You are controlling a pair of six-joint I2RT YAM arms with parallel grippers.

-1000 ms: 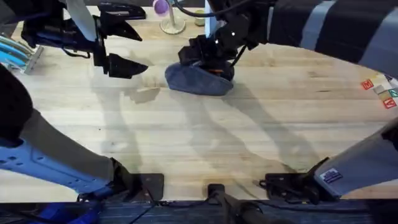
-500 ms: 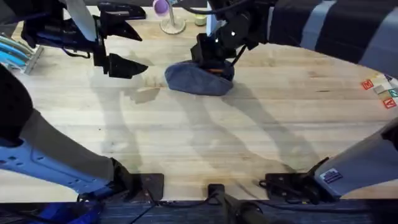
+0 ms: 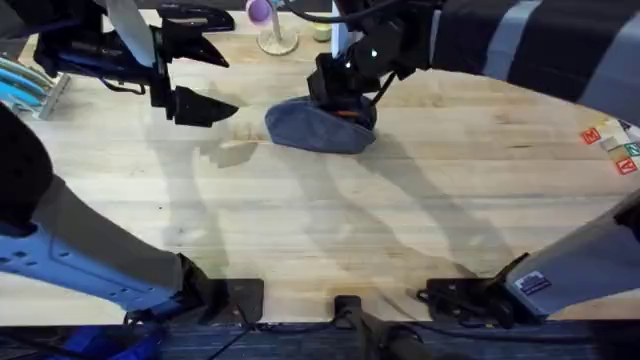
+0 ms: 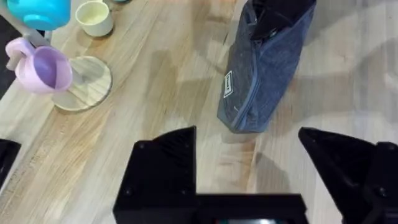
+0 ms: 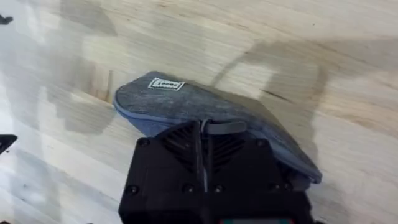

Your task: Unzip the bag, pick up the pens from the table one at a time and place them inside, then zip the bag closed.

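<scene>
The blue-grey bag (image 3: 318,129) lies on the light wooden table (image 3: 330,230) at the far middle. My right gripper (image 3: 340,92) sits over the bag's right end; in the right wrist view its fingers (image 5: 204,138) are pressed together on a small grey zip pull (image 5: 227,127) atop the bag (image 5: 186,102). A small orange sliver (image 3: 346,113) shows at the bag's edge under that gripper; the pens are otherwise hidden. My left gripper (image 3: 212,76) hovers open to the left of the bag, well apart from it. From the left wrist, the bag (image 4: 261,74) lies beyond the spread fingers (image 4: 165,168).
A purple cup on a round wooden stand (image 3: 265,20) and a small cream cup (image 4: 94,17) stand behind the bag. A black stapler (image 3: 195,14) sits at the far left, blue-and-white sticks (image 3: 25,85) at the left edge, coloured blocks (image 3: 615,140) at the right.
My right gripper has closed over the bag's right end, hardly moving otherwise. The left arm has not moved.
</scene>
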